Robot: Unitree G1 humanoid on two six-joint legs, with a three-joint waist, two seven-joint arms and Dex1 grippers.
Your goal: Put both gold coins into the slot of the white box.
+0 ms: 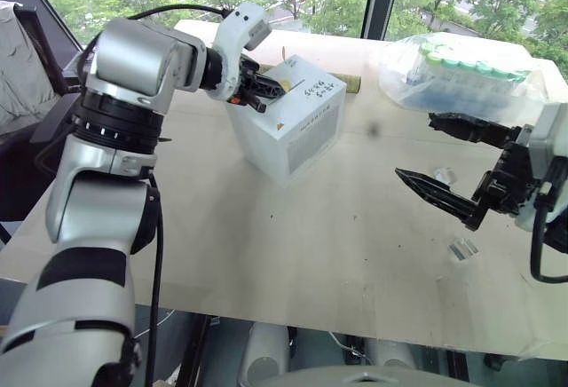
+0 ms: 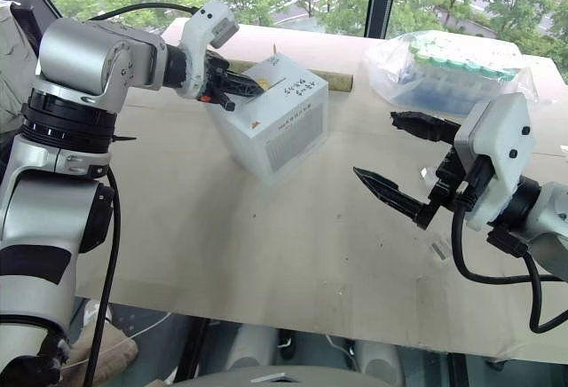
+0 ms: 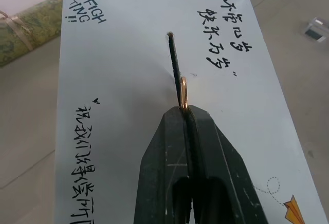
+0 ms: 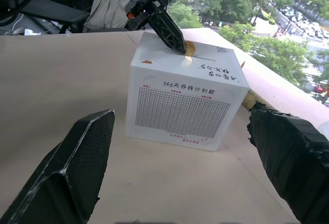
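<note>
A coin is pinched edge-on over the slot by the left gripper; the right gripper is held wide beside the tube bag.

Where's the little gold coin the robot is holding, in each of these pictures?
Left eye view: small gold patch at the left gripper's fingertips.
Right eye view: small gold patch at the left gripper's fingertips.
Left wrist view: gold coin edge-on at the slot.
Right wrist view: coin atop the white box.
Shared landmark: the box's handwriting.
</note>
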